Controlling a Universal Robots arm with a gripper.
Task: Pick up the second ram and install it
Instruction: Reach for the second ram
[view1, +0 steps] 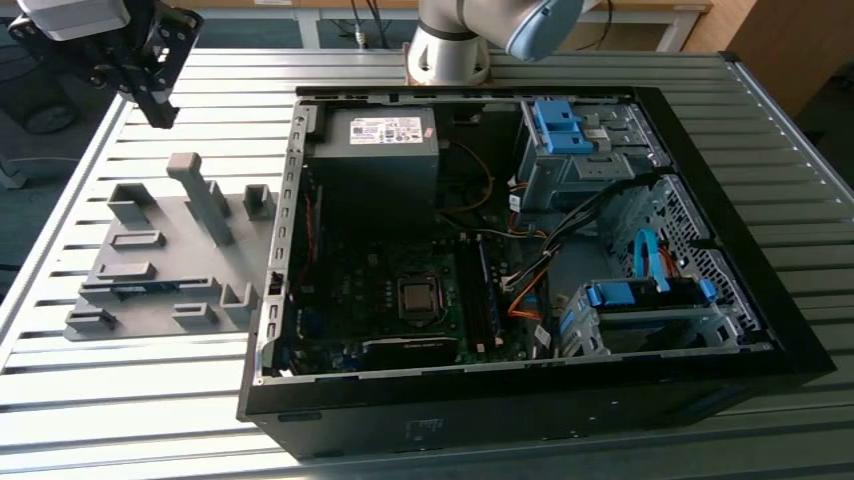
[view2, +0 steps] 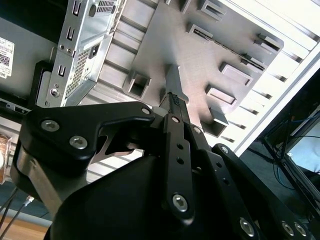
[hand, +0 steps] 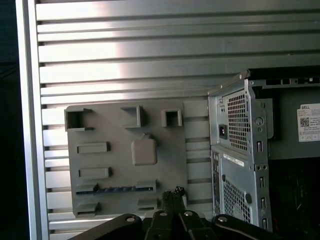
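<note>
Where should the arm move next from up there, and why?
Probably ease down and across toward the thin blue-green memory stick, which stands on edge in a slot of the grey plastic holder plate. The black gripper hangs above that plate holding nothing, and the stick sits untouched in its slot.

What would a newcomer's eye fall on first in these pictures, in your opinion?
The open computer case takes up the middle of the slatted table, its inside laid bare. At the exterior view's left lies the grey holder plate, with the blue-green ram sitting in one of its holders. The gripper hangs above the table near that plate, holding nothing.
</note>
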